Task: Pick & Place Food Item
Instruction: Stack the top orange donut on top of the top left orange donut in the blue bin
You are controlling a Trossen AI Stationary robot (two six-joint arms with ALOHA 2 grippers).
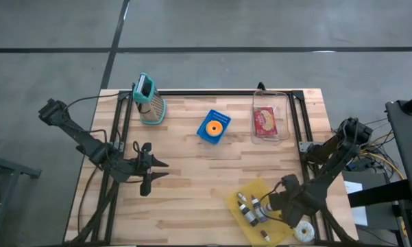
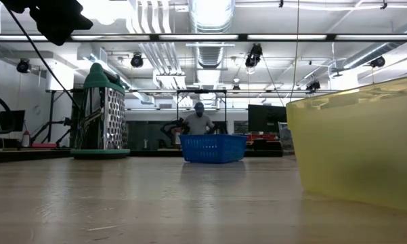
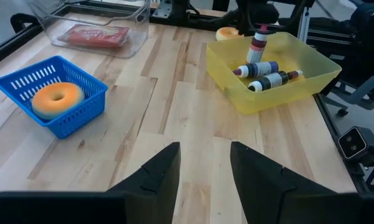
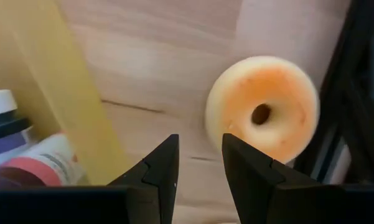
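doughnut (image 4: 262, 112), the pale one with an orange-tinted top, lies flat on the table (image 1: 192, 185) near its front right corner, just beside the yellow bin (image 1: 260, 214) of small bottles (image 3: 264, 67), and nothing grips it yet. picking and placing are both left to do; where it should go is, i judge, unclear. right gripper (image 4: 199, 168) has its fingers a little apart and empty, tips short of the doughnut, the arm bent low over that corner. left gripper (image 3: 202, 171) waits with fingers spread near the table's left edge, pointing across the boards.
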